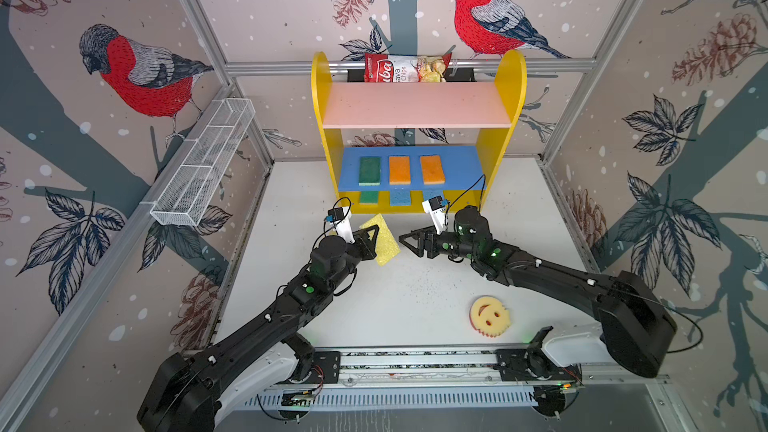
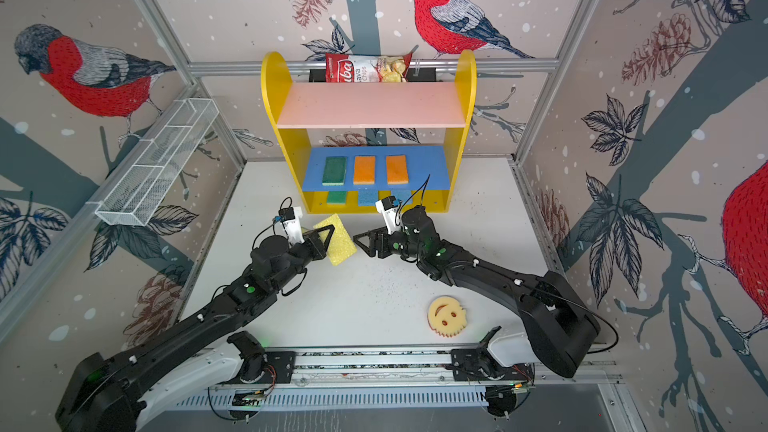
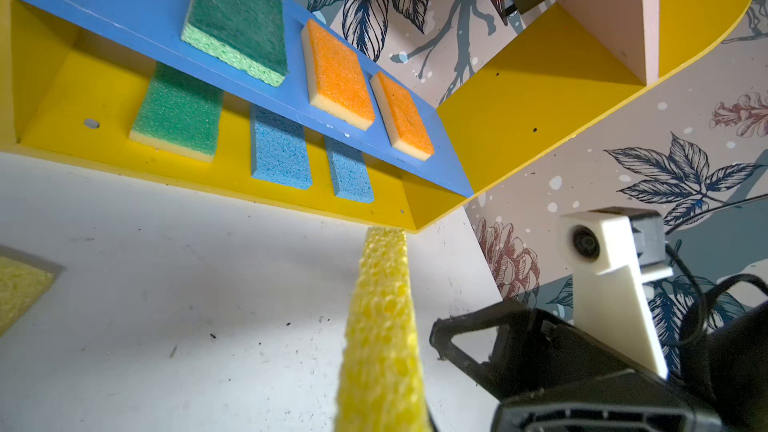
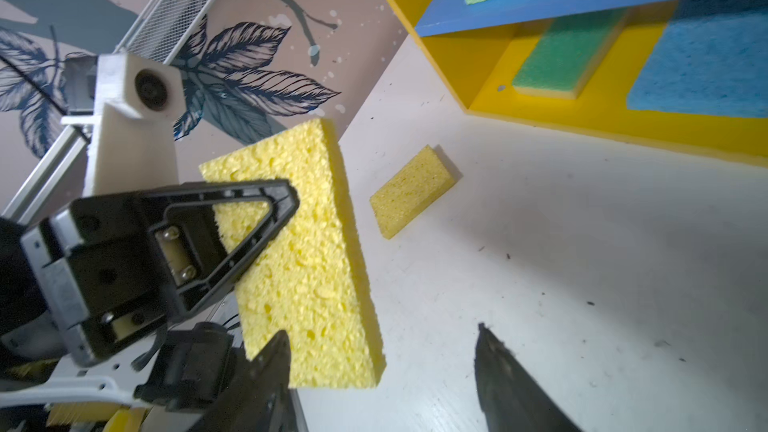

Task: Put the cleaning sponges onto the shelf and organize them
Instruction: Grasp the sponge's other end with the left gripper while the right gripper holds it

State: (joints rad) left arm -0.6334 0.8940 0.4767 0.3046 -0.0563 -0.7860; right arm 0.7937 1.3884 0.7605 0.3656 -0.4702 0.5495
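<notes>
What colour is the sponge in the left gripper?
The sponge is plain yellow, clearest in the right wrist view.

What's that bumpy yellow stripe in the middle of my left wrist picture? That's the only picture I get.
Observer: It's a flat yellow rectangular foam sponge seen edge-on. The right wrist view shows its broad face, with the left claw shut on it.
Operator: Are any sponges hiding from me?
Observer: Yes, a round pale-yellow smiley-face foam sponge lies on the white table, close to the right arm.
Operator: Is the other claw holding something?
Observer: No, the right claw is open and empty, pointing towards your sponge.
</notes>
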